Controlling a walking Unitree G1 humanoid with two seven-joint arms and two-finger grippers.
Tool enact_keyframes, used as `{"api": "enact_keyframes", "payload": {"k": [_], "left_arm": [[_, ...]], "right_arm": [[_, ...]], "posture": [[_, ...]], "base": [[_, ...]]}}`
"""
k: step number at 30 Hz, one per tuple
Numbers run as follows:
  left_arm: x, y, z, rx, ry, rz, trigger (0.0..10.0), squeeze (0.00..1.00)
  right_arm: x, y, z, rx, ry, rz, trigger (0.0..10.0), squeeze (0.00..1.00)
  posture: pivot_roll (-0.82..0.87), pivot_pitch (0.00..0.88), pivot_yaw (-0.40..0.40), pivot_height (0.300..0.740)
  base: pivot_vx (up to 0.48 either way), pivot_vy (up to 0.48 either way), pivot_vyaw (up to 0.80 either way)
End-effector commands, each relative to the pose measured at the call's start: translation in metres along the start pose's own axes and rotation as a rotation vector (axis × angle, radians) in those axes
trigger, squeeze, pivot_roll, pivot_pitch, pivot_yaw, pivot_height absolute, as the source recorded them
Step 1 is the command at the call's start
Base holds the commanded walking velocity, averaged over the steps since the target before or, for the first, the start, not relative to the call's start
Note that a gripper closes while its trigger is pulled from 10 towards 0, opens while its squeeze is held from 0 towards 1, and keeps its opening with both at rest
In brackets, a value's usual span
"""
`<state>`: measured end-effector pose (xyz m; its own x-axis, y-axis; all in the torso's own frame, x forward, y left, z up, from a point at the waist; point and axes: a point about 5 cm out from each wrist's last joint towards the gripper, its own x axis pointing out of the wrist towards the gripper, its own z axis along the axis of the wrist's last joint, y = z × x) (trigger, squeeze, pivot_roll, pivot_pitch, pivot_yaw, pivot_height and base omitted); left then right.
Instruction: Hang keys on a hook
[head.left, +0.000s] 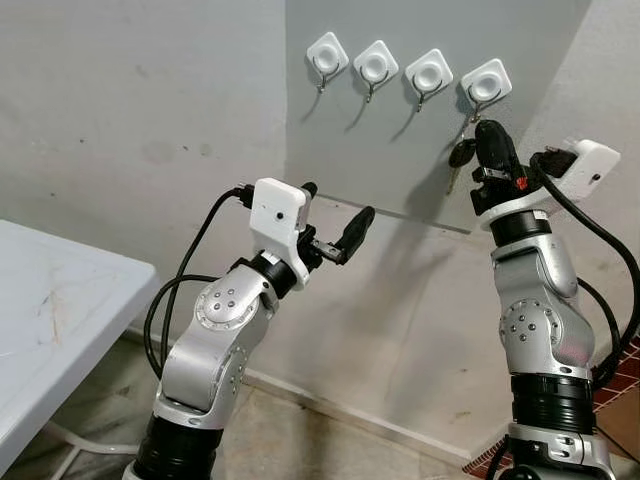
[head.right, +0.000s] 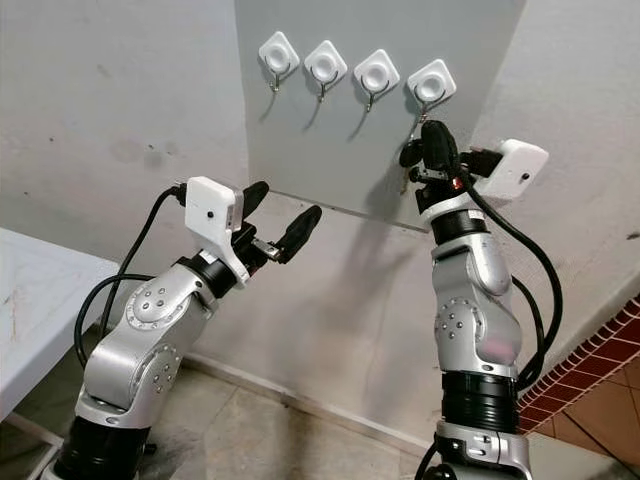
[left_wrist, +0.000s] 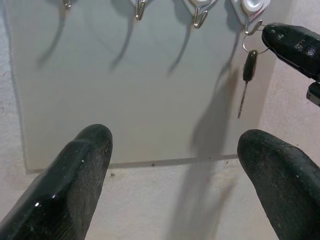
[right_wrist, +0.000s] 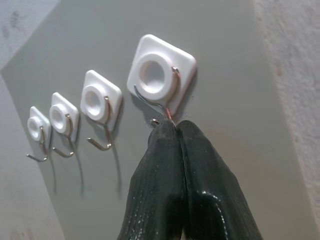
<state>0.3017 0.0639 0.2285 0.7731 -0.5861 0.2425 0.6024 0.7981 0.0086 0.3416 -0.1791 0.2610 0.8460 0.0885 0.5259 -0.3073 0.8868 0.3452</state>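
Key (left_wrist: 248, 67): hangs vertical, blade down, ring on rightmost hook (head.left: 486, 84). Right gripper (right_wrist: 172, 131) fingers pinched on ring, at hook's 6 o'clock. Left gripper (head.left: 335, 225) fingers spread, empty. No legible writing.

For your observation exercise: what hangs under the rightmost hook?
A black-headed key dangles on its ring under the rightmost hook. The right gripper pinches the ring, covering where it meets the hook.

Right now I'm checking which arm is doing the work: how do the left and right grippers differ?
The left gripper is open, fingers spread, and holds nothing; the right gripper is shut on the key ring. The left gripper hangs in the air below the grey panel, while the right gripper is raised to the rightmost hook, with the key dangling under it. Both have black fingers and face the wall.
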Motion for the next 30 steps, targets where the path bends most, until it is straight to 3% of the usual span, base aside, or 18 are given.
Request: {"api": "enact_keyframes", "payload": {"k": [1, 7, 8, 13, 14, 15, 21, 25, 30], "left_arm": [[-0.002, -0.001, 0.003, -0.002, -0.005, 0.003, 10.0, 0.00], [-0.003, 0.001, 0.001, -0.006, 0.001, 0.014, 10.0, 0.00], [-0.003, 0.002, 0.001, -0.007, 0.002, 0.017, 10.0, 0.00], [-0.005, 0.004, 0.000, -0.009, 0.008, 0.036, 10.0, 0.00], [-0.005, 0.004, 0.000, -0.008, 0.009, 0.039, 10.0, 0.00], [-0.005, 0.005, 0.000, -0.008, 0.010, 0.044, 10.0, 0.00], [-0.008, 0.011, -0.007, -0.016, 0.028, 0.088, 10.0, 0.00], [-0.016, 0.026, -0.024, -0.027, 0.062, 0.194, 10.0, 0.00], [-0.032, 0.049, -0.052, -0.063, 0.140, 0.363, 10.0, 0.00]], "right_arm": [[-0.005, -0.010, -0.007, 0.028, 0.033, -0.056, 10.0, 0.00], [-0.010, -0.012, -0.014, 0.050, 0.062, -0.068, 10.0, 0.00], [-0.011, -0.012, -0.015, 0.056, 0.064, -0.069, 10.0, 1.00], [-0.018, -0.010, -0.018, 0.063, 0.075, -0.068, 10.0, 1.00], [-0.019, -0.010, -0.019, 0.053, 0.076, -0.071, 10.0, 0.87], [-0.020, -0.010, -0.020, 0.042, 0.084, -0.076, 10.0, 0.00], [-0.033, -0.014, -0.028, -0.006, 0.119, -0.101, 10.0, 0.00], [-0.055, -0.022, -0.043, -0.088, 0.201, -0.151, 10.0, 0.00], [-0.081, -0.031, -0.059, -0.298, 0.315, -0.186, 10.0, 0.00]], "posture": [[0.02, 0.058, -0.035, 0.740], [0.02, 0.066, -0.037, 0.740], [0.02, 0.070, -0.038, 0.740], [0.02, 0.077, -0.038, 0.740], [0.02, 0.078, -0.038, 0.740], [0.02, 0.078, -0.038, 0.740], [0.02, 0.079, -0.038, 0.740], [0.02, 0.078, -0.038, 0.740], [0.01, 0.074, -0.037, 0.740]], "base": [[0.000, 0.000, 0.00], [0.000, 0.000, 0.00], [0.000, 0.000, 0.00], [0.000, 0.000, 0.00], [0.000, 0.000, 0.00], [0.000, 0.000, 0.00], [0.000, 0.000, 0.00], [0.000, 0.000, 0.00], [0.000, 0.000, 0.00]]}}
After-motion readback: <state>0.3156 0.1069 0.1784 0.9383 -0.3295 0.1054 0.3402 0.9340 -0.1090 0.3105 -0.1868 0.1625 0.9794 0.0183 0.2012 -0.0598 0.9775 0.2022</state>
